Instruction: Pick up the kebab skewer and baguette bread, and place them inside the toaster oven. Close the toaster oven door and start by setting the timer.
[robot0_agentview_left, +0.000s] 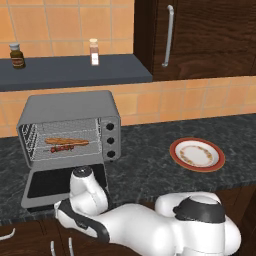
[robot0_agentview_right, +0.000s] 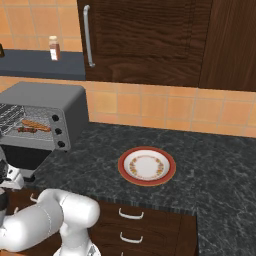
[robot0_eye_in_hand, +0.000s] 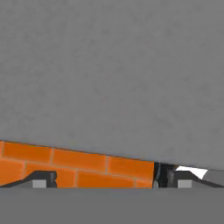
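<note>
Toaster oven (robot0_agentview_left: 70, 107), plate (robot0_agentview_left: 197, 154) on counter (robot0_agentview_left: 150, 165)

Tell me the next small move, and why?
Probably lift the toaster oven door shut: the baguette bread and kebab skewer already lie on the rack, the door hangs open, and the open gripper sits beneath it, holding nothing.

Toaster oven door (robot0_agentview_left: 50, 186) hangs open, arm over it; counter (robot0_agentview_left: 145, 165) bare between oven and plate (robot0_agentview_left: 197, 154).

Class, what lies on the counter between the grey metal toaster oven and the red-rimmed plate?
Bare dark counter between toaster oven and plate, in both base views.
</note>
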